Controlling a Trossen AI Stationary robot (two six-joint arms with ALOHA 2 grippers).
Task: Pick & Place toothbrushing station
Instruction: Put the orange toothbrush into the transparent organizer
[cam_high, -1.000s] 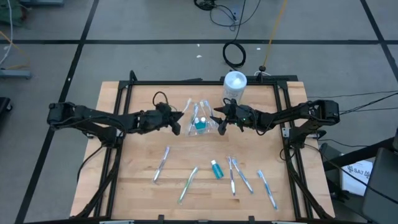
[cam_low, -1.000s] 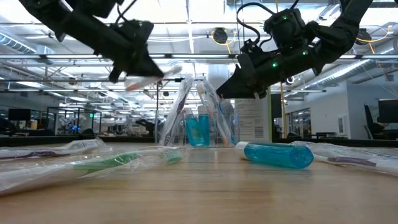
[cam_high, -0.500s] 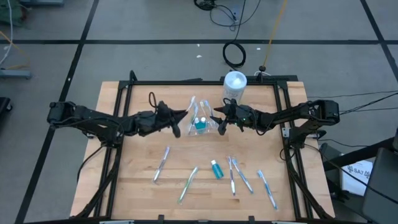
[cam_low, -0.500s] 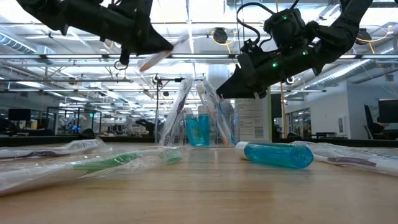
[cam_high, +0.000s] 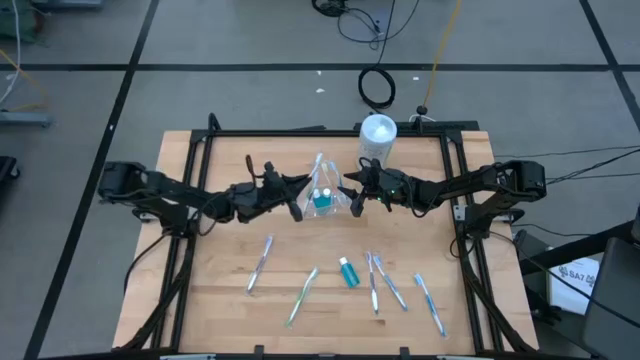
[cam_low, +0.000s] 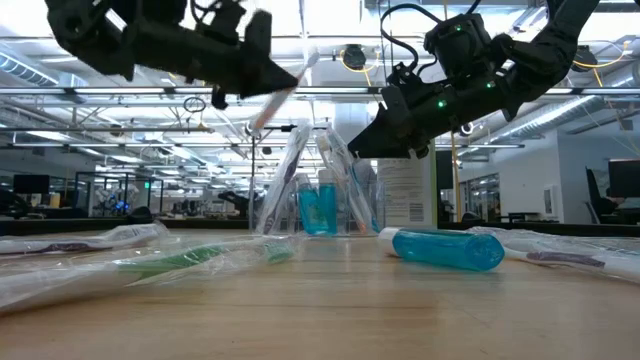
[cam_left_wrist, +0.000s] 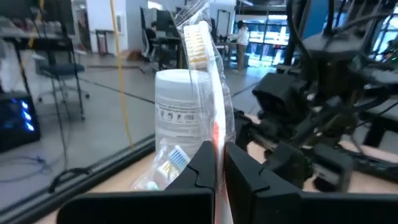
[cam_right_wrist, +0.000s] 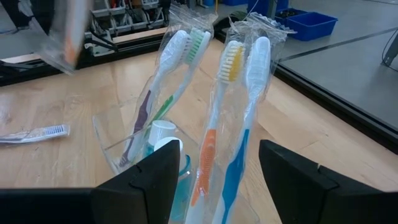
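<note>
Clear plastic wraps the toothbrush (cam_left_wrist: 200, 68) that the left gripper (cam_high: 291, 196) holds clamped between its closed fingers (cam_left_wrist: 202, 167); its bristled head points up past the fingertips in the left wrist view, and an orange stretch of handle shows at the grip. In the low view this wrapped toothbrush (cam_low: 283, 82) hangs tilted in the air, above and just to one side of the clear cup (cam_high: 322, 199) that stands near the back middle of the wooden counter (cam_high: 220, 270).

That cup already carries several wrapped toothbrushes (cam_right_wrist: 231, 99) standing upright and leaning outward, among them one with an orange handle and one with a blue handle, plus a purple and a green one on the other side, and two small teal bottles (cam_low: 321, 208) in the middle. The right gripper (cam_high: 352, 194) hovers close beside the cup on the opposite side from the left one, its fingers (cam_right_wrist: 140, 184) spread wide with nothing between them.

Behind the cup a white canister (cam_high: 377, 137) stands at the back edge of the counter. Towards the front, more wrapped toothbrushes lie flat: one with a purple handle (cam_high: 260, 263), one green (cam_high: 302, 296), a pair close together (cam_high: 380, 281) and a blue one (cam_high: 429, 303) nearest the right side. A small teal bottle (cam_high: 347, 271) lies between the green brush and the pair.
</note>
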